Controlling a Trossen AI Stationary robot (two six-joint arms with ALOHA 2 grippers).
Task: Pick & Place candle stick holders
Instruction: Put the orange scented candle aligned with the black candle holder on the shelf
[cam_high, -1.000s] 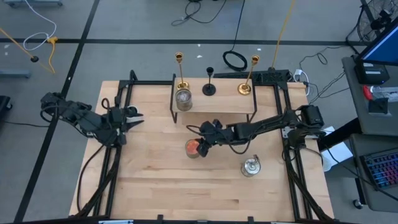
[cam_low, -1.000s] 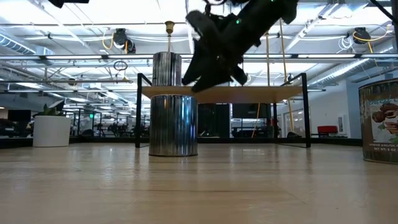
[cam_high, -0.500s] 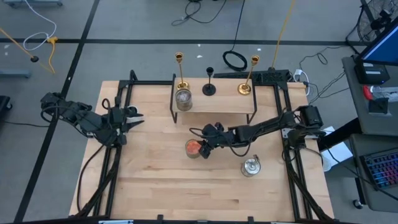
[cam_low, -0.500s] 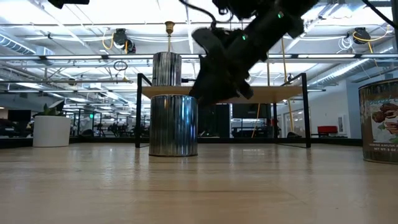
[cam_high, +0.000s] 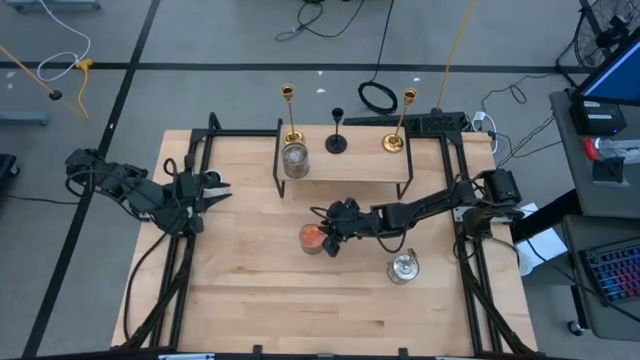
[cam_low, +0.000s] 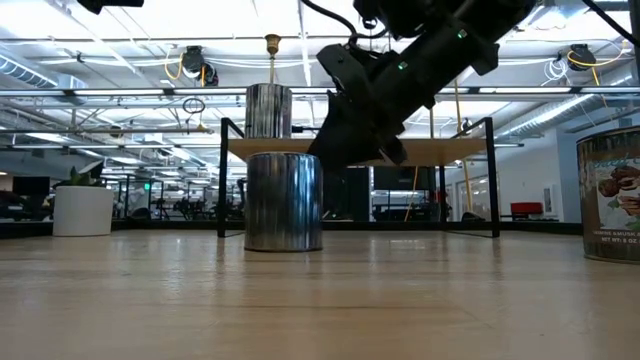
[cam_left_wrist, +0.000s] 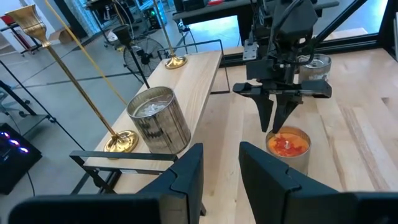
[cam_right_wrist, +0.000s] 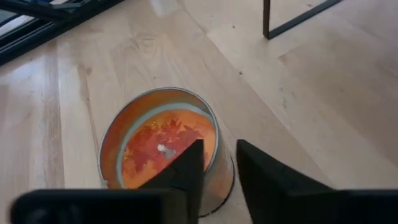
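1. Since the earlier frames, the right gripper (cam_high: 330, 243) has been drawn slightly toward the right side of the table and lowered over the orange candle tin (cam_high: 313, 238); in the low view the tin (cam_low: 284, 201) has shifted a little to the right.
2. The right gripper's fingers (cam_right_wrist: 186, 168) are seen narrowly parted, one just inside the tin's rim (cam_right_wrist: 208, 118) and the other outside it; whether the rim is actually pinched cannot be told.
3. The left gripper (cam_high: 213, 191) is held near the left edge of the table, well apart from the tin, with its fingers (cam_left_wrist: 186, 174) slightly parted and nothing between them.
4. The raised wooden shelf (cam_high: 350, 165) at the far side of the table carries all three candle stick holders.
5. One gold holder (cam_high: 291, 115) stands upright at the shelf's left end, just behind a silver tin (cam_high: 295, 159).
6. The black holder (cam_high: 337, 133) stands upright near the middle of the shelf's far edge.
7. The second gold holder (cam_high: 398, 125) stands at the right end.
8. A small labelled candle tin (cam_high: 404, 268) rests on the table near the right arm.
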